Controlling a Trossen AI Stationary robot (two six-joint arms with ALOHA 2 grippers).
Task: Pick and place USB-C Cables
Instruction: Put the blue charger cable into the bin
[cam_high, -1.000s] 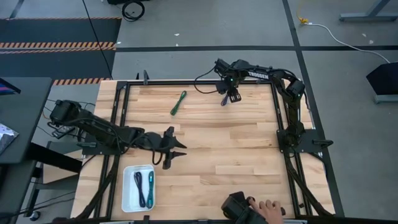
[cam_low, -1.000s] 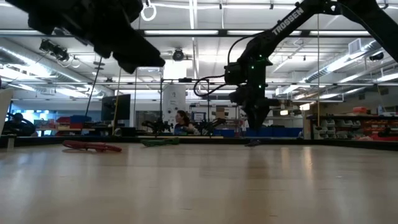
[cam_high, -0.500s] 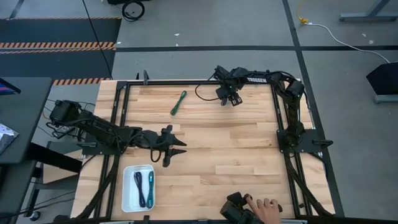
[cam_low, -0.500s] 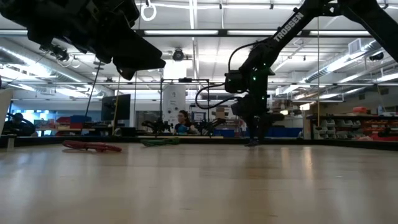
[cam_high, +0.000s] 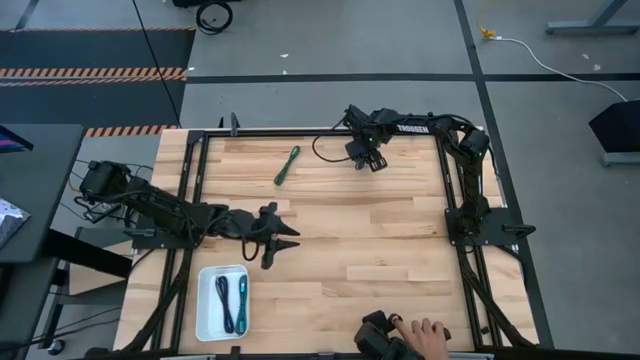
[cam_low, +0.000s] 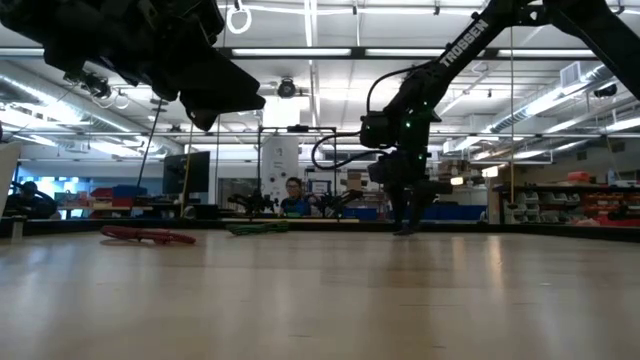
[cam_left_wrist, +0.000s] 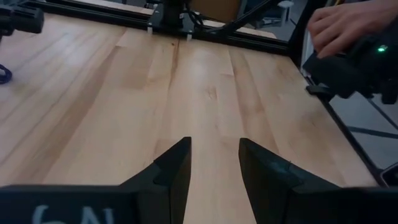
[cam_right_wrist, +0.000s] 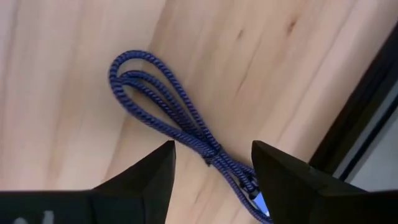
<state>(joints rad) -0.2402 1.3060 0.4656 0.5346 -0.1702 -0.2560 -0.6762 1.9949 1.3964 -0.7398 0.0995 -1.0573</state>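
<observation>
My right gripper (cam_high: 368, 157) (cam_right_wrist: 212, 147) is open and low over the table's far edge. Its fingers stand on either side of a blue-violet braided cable (cam_right_wrist: 163, 99) that lies flat on the wood, without touching it. From above the gripper hides this cable. A green cable (cam_high: 287, 165) (cam_low: 255, 228) lies on the table left of it. The low view shows a magenta cable (cam_low: 148, 236) on the table. A white tray (cam_high: 203, 300) near the front left holds a dark cable (cam_high: 225, 301) and a teal cable (cam_high: 243, 297). My left gripper (cam_high: 281, 240) (cam_left_wrist: 214, 147) hovers open at mid-table.
A person's hand (cam_high: 430, 334) (cam_left_wrist: 341, 25) rests on a black device at the table's near edge. Black frame rails (cam_high: 447, 180) border the table. Bare wood (cam_high: 370, 240) lies between the two grippers.
My right gripper has come down onto the spot where the blue-violet cable lies; from above it now covers the cable.
</observation>
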